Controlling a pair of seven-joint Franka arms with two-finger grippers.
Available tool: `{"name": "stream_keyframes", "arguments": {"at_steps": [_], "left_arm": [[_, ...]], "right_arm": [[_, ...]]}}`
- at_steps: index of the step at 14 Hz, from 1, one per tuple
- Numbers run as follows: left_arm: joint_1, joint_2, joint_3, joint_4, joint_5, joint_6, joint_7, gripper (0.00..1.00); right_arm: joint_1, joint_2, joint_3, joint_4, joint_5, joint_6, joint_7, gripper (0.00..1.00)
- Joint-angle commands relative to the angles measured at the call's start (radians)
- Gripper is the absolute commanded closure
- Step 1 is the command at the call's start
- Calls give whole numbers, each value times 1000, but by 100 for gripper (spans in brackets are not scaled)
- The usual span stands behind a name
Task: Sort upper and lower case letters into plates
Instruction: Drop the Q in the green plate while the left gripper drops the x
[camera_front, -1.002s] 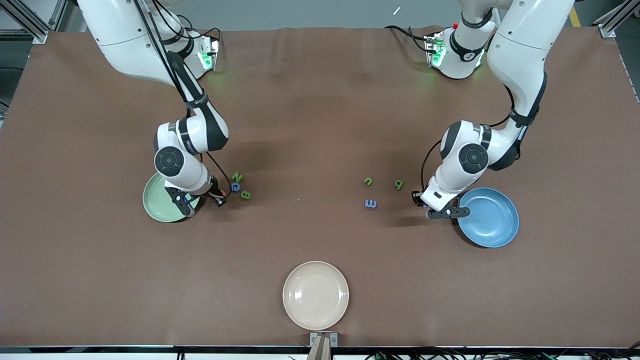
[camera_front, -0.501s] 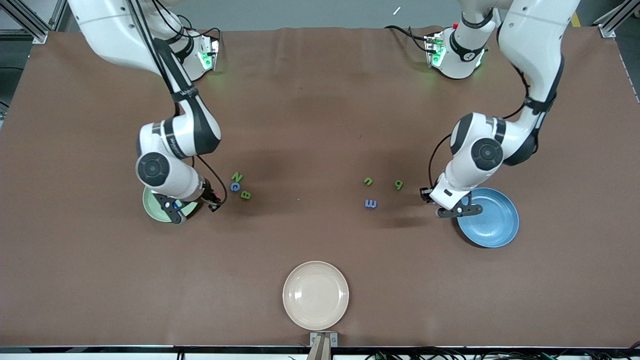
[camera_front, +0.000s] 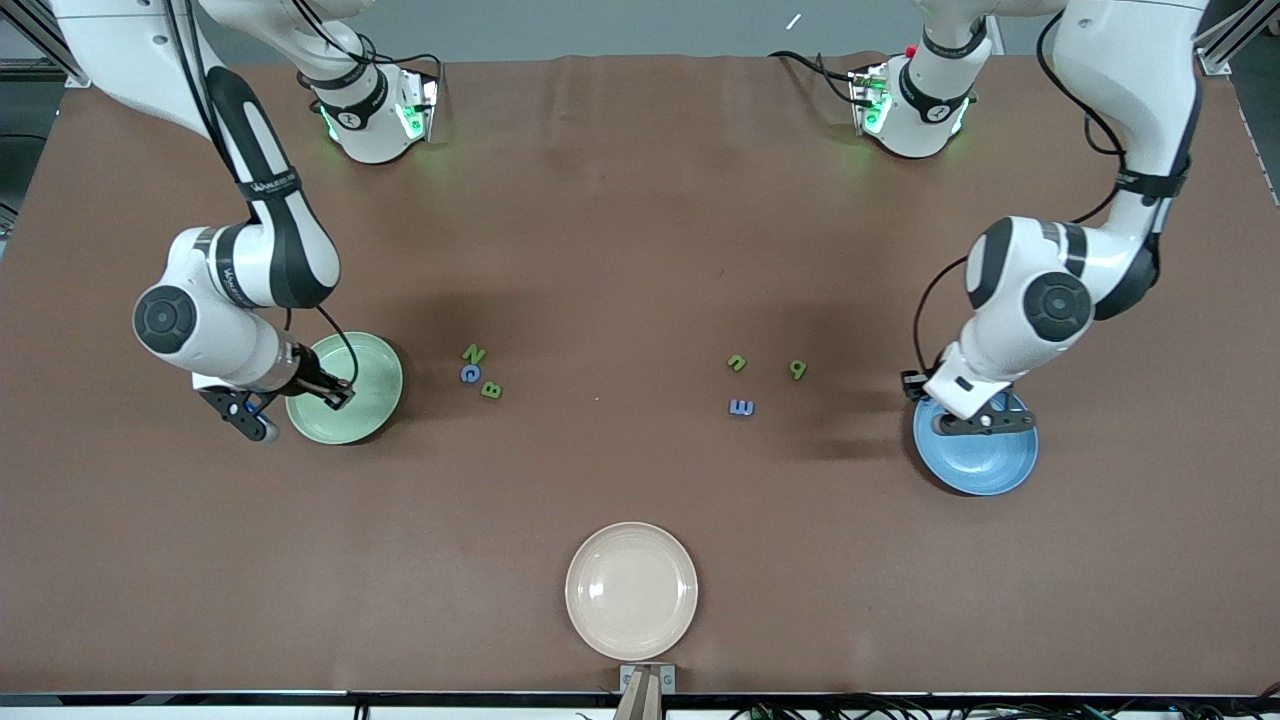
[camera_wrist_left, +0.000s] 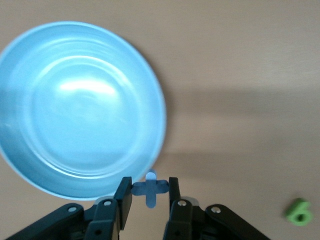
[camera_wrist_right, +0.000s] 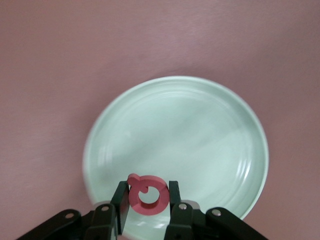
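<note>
The right gripper (camera_wrist_right: 146, 205) hangs over the middle of the green plate (camera_wrist_right: 210, 135), its jaws clamped on a red letter (camera_wrist_right: 148, 195). Toward the left arm's end of the desk (camera_front: 620, 250), the left gripper (camera_wrist_left: 148, 200) pinches a blue letter (camera_wrist_left: 150, 188) between its jaws, over the rim of the blue plate (camera_wrist_left: 75, 105).

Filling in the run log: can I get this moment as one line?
left claw: shut on blue letter, over blue plate edge | right claw: shut on red letter, over green plate middle | both plates empty
</note>
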Motion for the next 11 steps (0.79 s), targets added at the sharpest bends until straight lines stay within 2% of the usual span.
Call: {"name": "stream_keyframes", "arguments": {"at_steps": [1,3,9,10,11], "left_arm": [[43,4,-5,-4,31,-6,69,85],[74,21,-5,11,71,-4,86,85],[141,91,-5,59,163,7,146,85],[147,104,-5,71,175,7,146,85],[152,117,-5,79,194,10,146,85]], "right_arm": [[-69,-31,16,-94,7,64,-129,100],[-97,-16,19,-94,12,55,-175,99],[-89,23,19,-92,12,15,-177,97],[-89,23,19,-92,12,13,-177,93],[-89,23,19,-92,12,1,-177,65]]}}
